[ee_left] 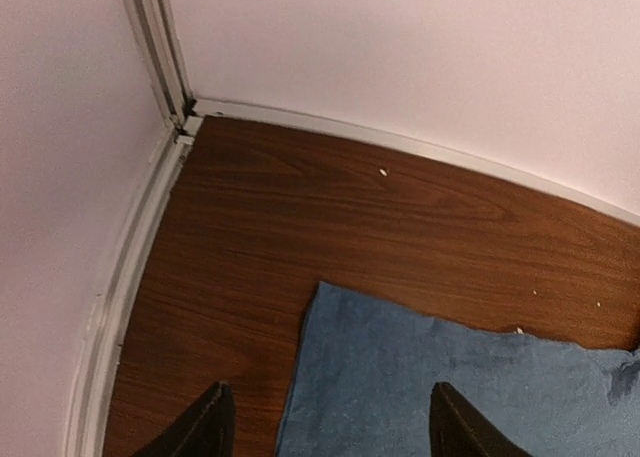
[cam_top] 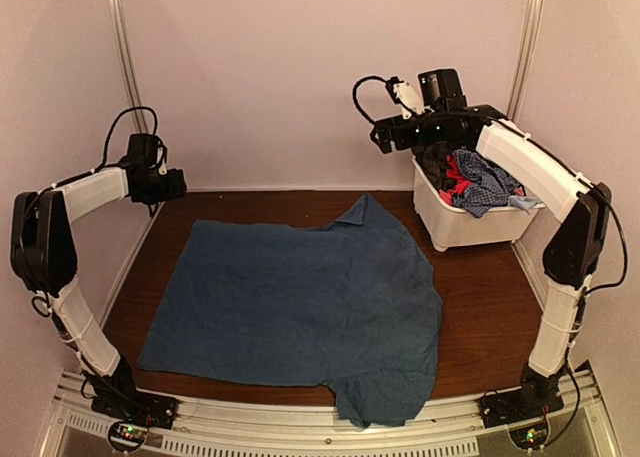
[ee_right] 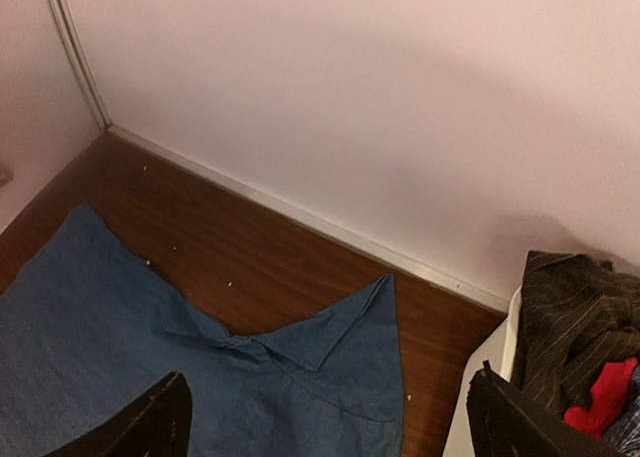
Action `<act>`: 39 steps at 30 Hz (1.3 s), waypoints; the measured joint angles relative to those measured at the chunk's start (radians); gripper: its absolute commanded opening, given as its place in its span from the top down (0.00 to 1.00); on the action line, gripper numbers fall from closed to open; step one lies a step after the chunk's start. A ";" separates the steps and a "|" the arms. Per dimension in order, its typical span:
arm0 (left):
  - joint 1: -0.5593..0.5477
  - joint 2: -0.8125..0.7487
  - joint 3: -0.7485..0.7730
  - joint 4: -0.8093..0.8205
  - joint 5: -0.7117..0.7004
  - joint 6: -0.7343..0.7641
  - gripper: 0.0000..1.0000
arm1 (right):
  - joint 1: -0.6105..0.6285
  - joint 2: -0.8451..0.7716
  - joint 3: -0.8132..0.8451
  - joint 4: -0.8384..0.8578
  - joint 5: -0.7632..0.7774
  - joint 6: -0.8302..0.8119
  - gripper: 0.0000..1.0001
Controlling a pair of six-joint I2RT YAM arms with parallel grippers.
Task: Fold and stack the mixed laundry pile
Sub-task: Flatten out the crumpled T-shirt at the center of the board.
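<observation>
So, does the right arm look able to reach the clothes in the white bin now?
Probably yes: the right gripper is open just beside the bin, the clothes lie heaped uncovered at its top, and nothing stands between.

The top view looks down from above and behind both arm bases [cam_top: 125,407], taking in the whole counter [cam_top: 480,307]. The left wrist view faces the far-left corner from close in; the right wrist view faces the back wall [ee_right: 350,97] (with the white bin [ee_right: 488,352] at its right edge). All three share the blue shirt [cam_top: 300,297].
</observation>
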 measured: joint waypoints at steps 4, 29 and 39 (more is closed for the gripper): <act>-0.013 0.055 -0.060 0.030 0.111 0.001 0.42 | 0.004 -0.012 -0.187 0.025 -0.054 0.046 0.11; -0.025 0.504 0.242 -0.085 0.029 -0.005 0.75 | 0.016 0.406 -0.227 -0.002 0.003 0.071 0.40; 0.078 0.653 0.502 -0.187 0.044 -0.025 0.72 | 0.013 0.694 0.251 -0.069 0.115 0.032 0.36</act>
